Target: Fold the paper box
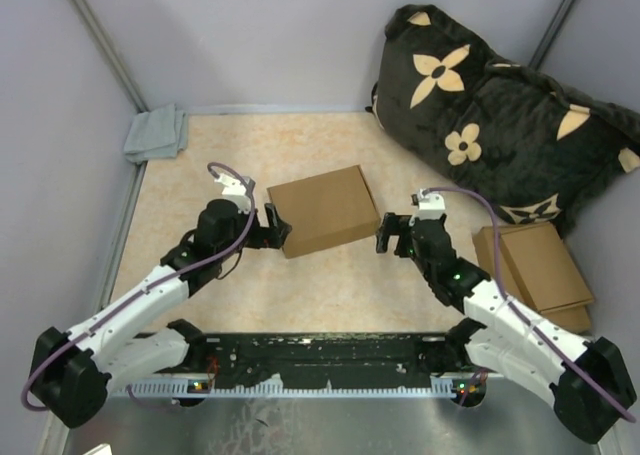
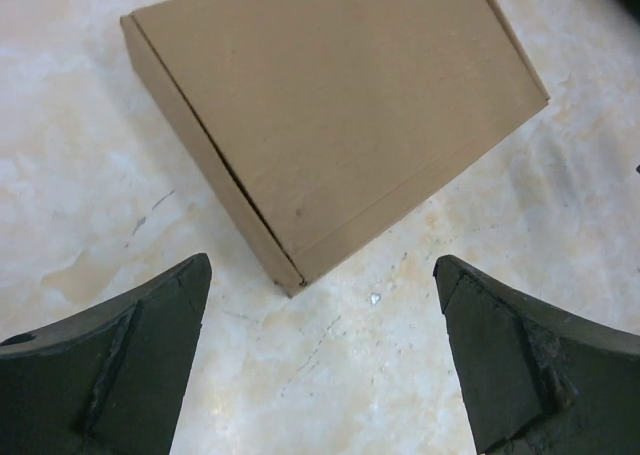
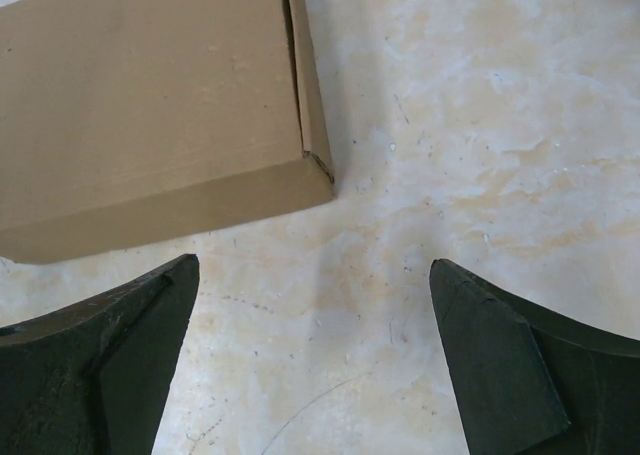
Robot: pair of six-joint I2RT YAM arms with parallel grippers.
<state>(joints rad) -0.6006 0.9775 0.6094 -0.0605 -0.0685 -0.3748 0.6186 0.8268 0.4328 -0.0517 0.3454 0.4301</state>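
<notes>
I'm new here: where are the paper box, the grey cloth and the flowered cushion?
paper box [image 1: 322, 211], top view, lid centre.
grey cloth [image 1: 157, 133], top view, its middle.
flowered cushion [image 1: 510, 110], top view, dark middle.

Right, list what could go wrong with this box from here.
The box lies closed, but the left hand and right hand are open and off it, so the lid could spring up. Each hand sits close to a box edge; a careless retreat might knock it askew. The right arm passes near the cardboard stack and could brush it.
</notes>
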